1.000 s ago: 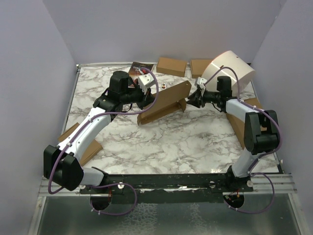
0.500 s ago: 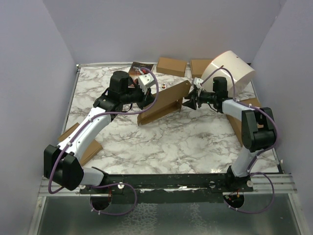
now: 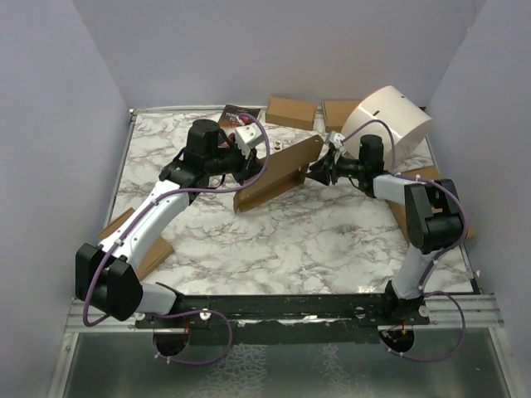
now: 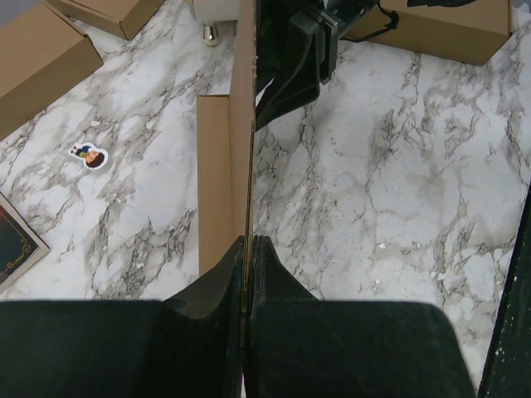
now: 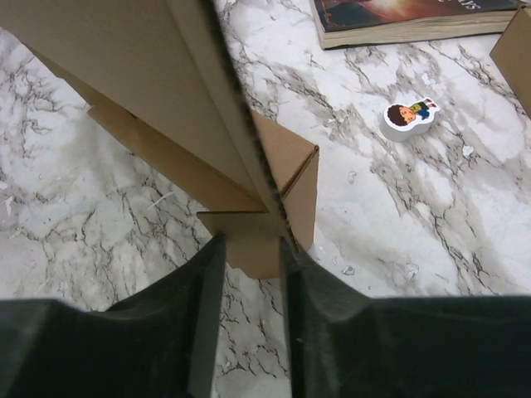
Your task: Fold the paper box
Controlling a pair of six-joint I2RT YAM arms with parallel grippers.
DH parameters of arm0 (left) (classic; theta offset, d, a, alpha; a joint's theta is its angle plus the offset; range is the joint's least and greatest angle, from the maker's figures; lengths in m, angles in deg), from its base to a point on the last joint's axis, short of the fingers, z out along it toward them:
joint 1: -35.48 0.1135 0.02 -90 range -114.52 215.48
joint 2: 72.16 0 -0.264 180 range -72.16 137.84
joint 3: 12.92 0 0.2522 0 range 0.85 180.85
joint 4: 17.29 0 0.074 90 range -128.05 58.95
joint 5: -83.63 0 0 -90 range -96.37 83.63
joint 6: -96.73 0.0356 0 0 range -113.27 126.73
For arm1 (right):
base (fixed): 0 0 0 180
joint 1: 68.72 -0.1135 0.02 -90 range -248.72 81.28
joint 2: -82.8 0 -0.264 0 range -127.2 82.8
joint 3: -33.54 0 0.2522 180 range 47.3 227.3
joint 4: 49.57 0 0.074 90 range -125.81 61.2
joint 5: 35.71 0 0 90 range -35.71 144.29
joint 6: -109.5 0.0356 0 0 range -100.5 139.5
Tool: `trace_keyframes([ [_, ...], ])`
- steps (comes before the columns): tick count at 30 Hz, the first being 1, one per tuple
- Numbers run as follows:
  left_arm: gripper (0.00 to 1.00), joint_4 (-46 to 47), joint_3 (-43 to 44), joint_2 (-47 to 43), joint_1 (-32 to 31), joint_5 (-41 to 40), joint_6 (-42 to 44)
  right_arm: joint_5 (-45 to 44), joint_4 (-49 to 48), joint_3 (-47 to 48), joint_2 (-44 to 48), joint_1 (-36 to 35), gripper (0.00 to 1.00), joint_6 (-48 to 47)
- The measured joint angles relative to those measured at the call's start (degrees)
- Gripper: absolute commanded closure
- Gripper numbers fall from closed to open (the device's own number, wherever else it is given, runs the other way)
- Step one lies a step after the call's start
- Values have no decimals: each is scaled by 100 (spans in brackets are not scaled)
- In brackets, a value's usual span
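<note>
right claw (image 3: 320,172) is edging closer around the end of the paper box (image 3: 278,170), narrowly parted; left claw (image 4: 246,253) is pinching its seemingly light, stiff wall.

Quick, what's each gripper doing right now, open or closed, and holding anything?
Left gripper: closed on the edge of the brown corrugated cardboard paper box.
Right gripper: open, fingers pushing against the box's end flap, not clamped.

The plain brown corrugated paper box (image 3: 278,172) stood on edge in the middle of the white marbled table (image 3: 290,240). The black left gripper (image 3: 246,163) pinched its ten o'clock side and the black right gripper (image 3: 319,172) pushed at the flap on its two o'clock end. A small brown cardboard box (image 3: 290,113) lay at twelve o'clock, with a dark-covered book (image 3: 236,114) at eleven.
</note>
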Motion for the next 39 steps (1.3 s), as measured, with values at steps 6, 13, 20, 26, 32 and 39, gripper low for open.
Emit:
trace_keyframes([
  [6,100,7,22,31,9,0,-4,4,-162,0,-52,-42,69,92],
  [13,100,11,22,33,35,4,-20,-61,-195,2,-55,-87,67,-70],
  [20,100,31,26,46,118,96,-85,-31,-168,118,-166,-105,76,-391],
  [26,100,37,28,48,162,114,-90,273,-76,227,-214,-103,71,-686],
  [32,100,42,33,57,186,120,-94,422,175,433,-251,-103,79,-1023],
  [39,100,52,33,66,188,122,-105,555,651,684,-356,-105,69,-1508],
])
